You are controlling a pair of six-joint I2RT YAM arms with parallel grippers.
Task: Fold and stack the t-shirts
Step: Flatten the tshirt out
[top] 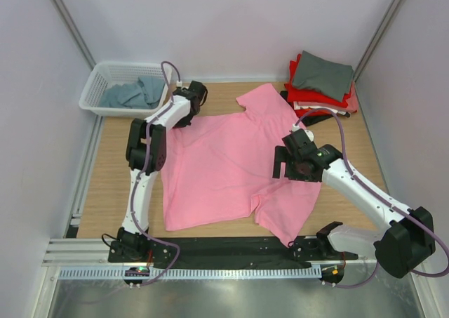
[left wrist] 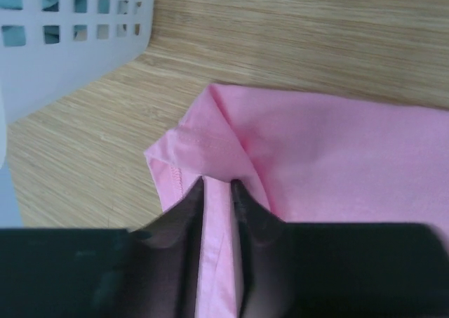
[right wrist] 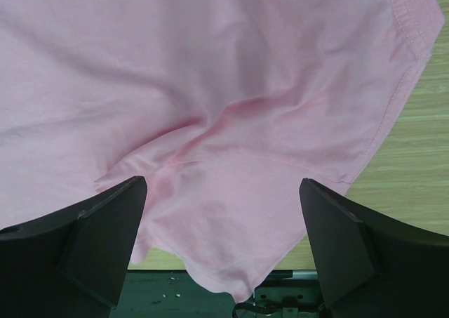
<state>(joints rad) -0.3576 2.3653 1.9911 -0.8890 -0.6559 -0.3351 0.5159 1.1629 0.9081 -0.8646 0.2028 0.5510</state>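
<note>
We see the pink shirt (top: 224, 163) spread flat mid-table. Our left gripper (left wrist: 217, 186) pinches a fold at its far-left corner. Our right gripper (right wrist: 223, 183) hangs over its right side, jaws spread wide.

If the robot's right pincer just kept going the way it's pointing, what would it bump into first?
The pink t-shirt: the right pincer, wide open, points down at the cloth near a sleeve, nothing in between. How high above it hangs is unclear.
</note>
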